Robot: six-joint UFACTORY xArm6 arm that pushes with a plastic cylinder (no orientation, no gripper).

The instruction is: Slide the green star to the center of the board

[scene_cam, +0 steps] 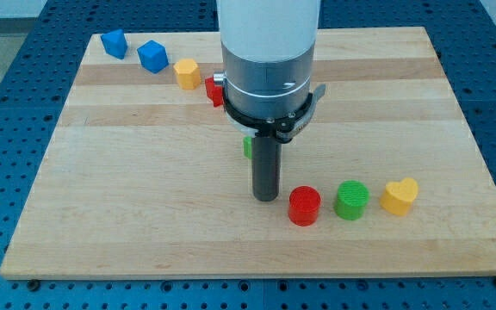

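At the view's far left, near the top edge of the wooden counter (102,172), a blue block (114,43) sat by itself, its shape hard to make out. Just to its right lay a second blue block (152,56), much the same, the two apart from each other. Next in the slanting row came a yellow block (187,73), rounded on top, perhaps a heart. Beside that, a red block (214,89) showed only in part, its right side hidden behind the arm's housing, so its shape could not be told.

In the middle of the view stood the arm, and from it the dark rod (266,168) ran straight down to the board. A small sliver of green (247,146) peeped out at the rod's left edge; this was the green star, mostly hidden behind the rod, lying a little above my tip (266,199) in the view. The arm carried no pincer, only the rod, so there was no opening or closing to report.

Just right of my tip, near but not clearly touching it, sat a red cylinder (304,206). Further right came a green cylinder (351,200), then a yellow heart (399,195), the three spaced in a row toward the view's right.
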